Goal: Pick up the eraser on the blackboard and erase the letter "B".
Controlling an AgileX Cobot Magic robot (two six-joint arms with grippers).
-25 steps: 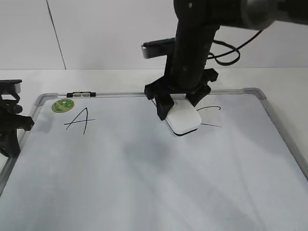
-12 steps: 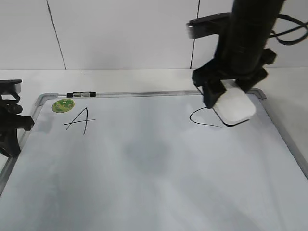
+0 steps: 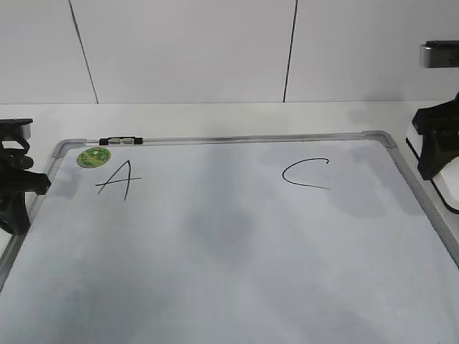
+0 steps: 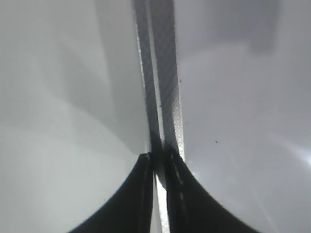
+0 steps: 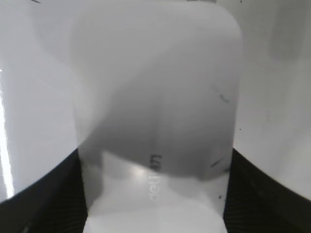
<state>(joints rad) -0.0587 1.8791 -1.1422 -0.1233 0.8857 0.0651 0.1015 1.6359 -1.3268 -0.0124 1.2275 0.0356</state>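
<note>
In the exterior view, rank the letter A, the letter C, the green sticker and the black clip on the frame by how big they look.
Largest to smallest, as they look:
1. Letter C and letter A, too close to rank: C is wider, A is taller.
2. Green sticker.
3. Black clip: about as long as the sticker is wide, but much thinner.

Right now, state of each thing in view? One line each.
Eraser: gripped in the right gripper, off the board's right edge.
Whiteboard: flat on the table; no B visible between the letters.
Letter A: intact.
Letter C: intact.
Left gripper: shut, over the board's left frame edge.
Clip: on the top frame.
</note>
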